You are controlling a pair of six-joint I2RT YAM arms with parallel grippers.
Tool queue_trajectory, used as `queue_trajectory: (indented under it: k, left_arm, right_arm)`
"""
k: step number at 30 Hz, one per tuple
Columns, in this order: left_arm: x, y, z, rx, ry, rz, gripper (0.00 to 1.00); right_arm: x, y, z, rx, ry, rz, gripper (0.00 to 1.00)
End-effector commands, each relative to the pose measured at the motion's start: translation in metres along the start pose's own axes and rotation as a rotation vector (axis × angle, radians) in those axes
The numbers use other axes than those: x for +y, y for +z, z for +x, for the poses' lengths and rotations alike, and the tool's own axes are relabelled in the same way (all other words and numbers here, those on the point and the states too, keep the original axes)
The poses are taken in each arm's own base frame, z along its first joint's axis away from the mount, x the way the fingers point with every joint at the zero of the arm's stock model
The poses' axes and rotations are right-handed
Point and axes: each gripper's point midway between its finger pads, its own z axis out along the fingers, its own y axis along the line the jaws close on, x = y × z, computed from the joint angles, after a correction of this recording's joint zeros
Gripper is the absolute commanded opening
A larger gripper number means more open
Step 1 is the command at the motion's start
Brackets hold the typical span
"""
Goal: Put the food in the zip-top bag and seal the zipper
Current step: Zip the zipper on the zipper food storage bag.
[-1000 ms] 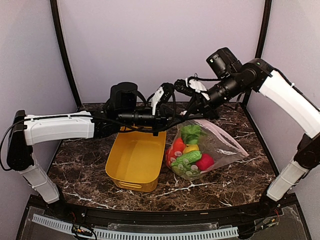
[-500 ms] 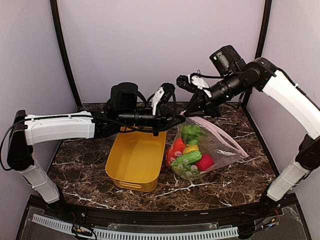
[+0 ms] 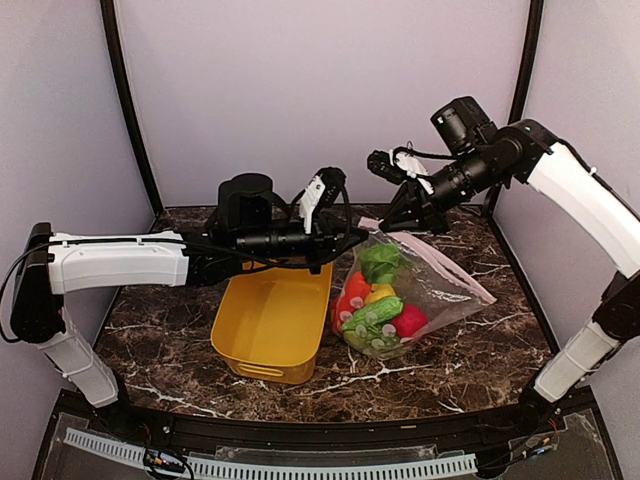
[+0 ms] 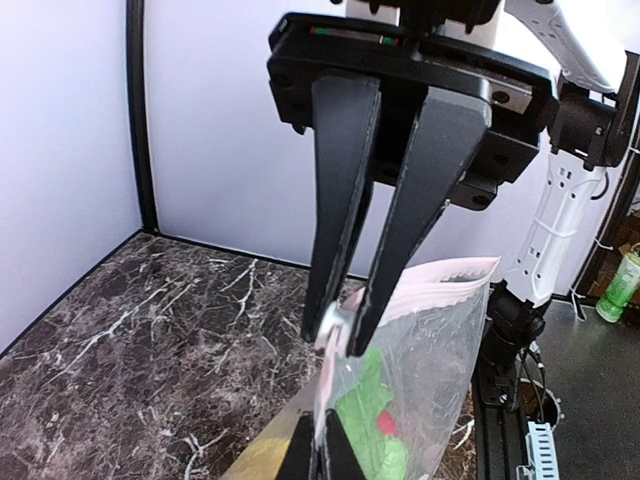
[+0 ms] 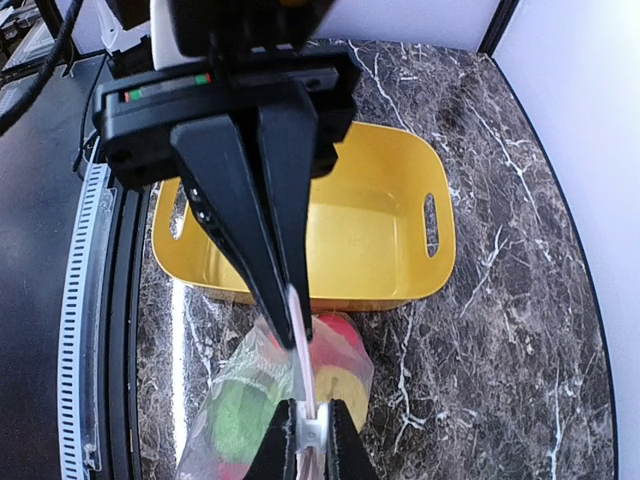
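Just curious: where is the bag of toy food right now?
In the top view the bag sits right of centre, beside the yellow tub, its top edge pinched by the left claw and right claw.

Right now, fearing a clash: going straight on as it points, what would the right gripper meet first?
Likely the left gripper, clamped on the same zipper just ahead; depth unclear.

right gripper (image 3: 386,225) shifted rightward along the zipper (image 3: 450,270), zip-top bag (image 3: 425,295) mouth seemingly pulled tauter

Left tool (image 4: 338,322) pinched, right tool (image 5: 288,300) pinched
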Motion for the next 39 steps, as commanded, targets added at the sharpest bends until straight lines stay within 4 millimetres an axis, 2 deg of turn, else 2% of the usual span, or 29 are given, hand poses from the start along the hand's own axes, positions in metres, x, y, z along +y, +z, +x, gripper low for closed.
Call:
queue_trajectory:
  k: [1, 7, 14, 21, 27, 33, 39]
  left_arm:
    - [0.026, -0.025, -0.018, -0.065, -0.006, -0.155, 0.01]
    - [0.033, -0.021, -0.013, -0.071, -0.022, -0.181, 0.01]
    - [0.049, -0.029, -0.011, -0.062, -0.003, -0.25, 0.01]
    - [0.06, -0.037, -0.008, -0.065, -0.009, -0.287, 0.01]
    - [0.063, -0.04, -0.006, -0.07, -0.016, -0.297, 0.01]
    - [0.065, -0.042, -0.005, -0.069, -0.019, -0.301, 0.01]
    - [0.065, -0.038, -0.007, -0.085, -0.027, -0.288, 0.01]
  right_arm:
    - [-0.008, -0.03, 0.034, 0.063, 0.06, 0.056, 0.0]
    - [-0.003, -0.037, 0.048, 0.077, 0.082, 0.057, 0.0]
    - [-0.013, -0.064, 0.073, 0.104, 0.119, 0.116, 0.0]
    - [-0.025, -0.088, 0.118, 0.163, 0.183, 0.195, 0.0]
    - [-0.035, -0.105, 0.147, 0.179, 0.245, 0.235, 0.0]
    - [-0.04, -0.114, 0.156, 0.169, 0.27, 0.256, 0.0]
    - [-0.042, -0.113, 0.152, 0.146, 0.268, 0.248, 0.0]
